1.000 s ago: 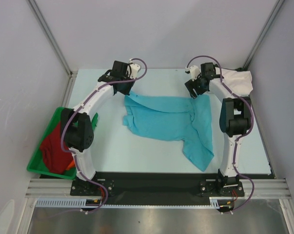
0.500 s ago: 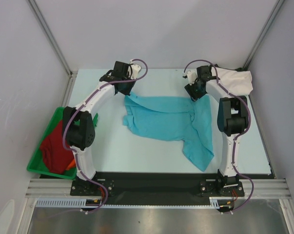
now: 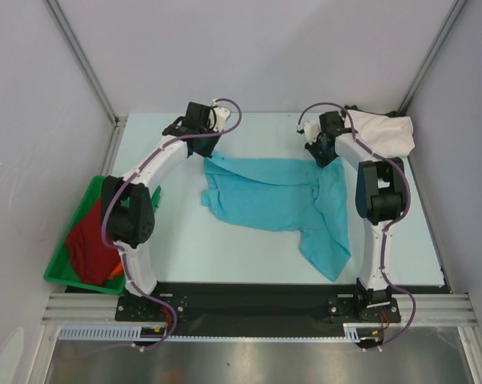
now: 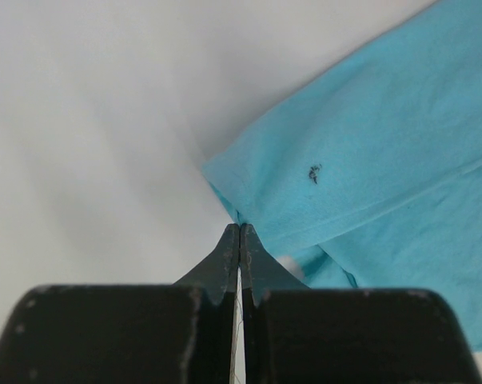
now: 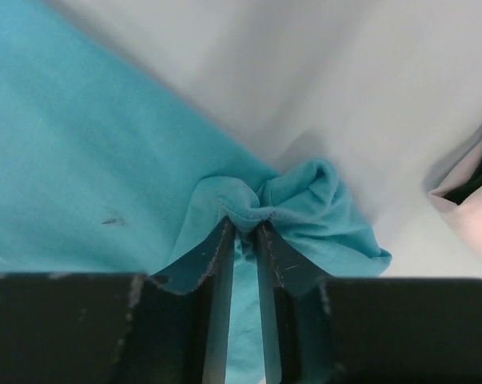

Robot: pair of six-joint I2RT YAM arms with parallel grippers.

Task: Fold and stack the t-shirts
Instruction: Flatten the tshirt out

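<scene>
A turquoise t-shirt (image 3: 272, 200) lies spread and rumpled in the middle of the table, one part trailing toward the near right. My left gripper (image 3: 208, 152) is at the shirt's far left corner. In the left wrist view its jaws (image 4: 240, 228) are shut, pinching the shirt's edge (image 4: 368, 144) just below that corner, near a small dark mark (image 4: 313, 172). At the far right corner, my right gripper (image 3: 324, 158) has its jaws (image 5: 244, 224) shut on a bunched fold of the same shirt (image 5: 89, 160). A cream-white t-shirt (image 3: 384, 132) lies at the back right.
A green bin (image 3: 61, 268) sits off the table's left edge, holding a dark red shirt (image 3: 89, 236) and a bit of orange cloth (image 3: 115, 272). Grey walls enclose the table. The cream-white shirt's edge (image 5: 472, 208) lies close to the right gripper.
My right gripper has closed its jaws on the shirt's far right corner and lowered slightly toward the table. The left arm and the shirt have not moved.
</scene>
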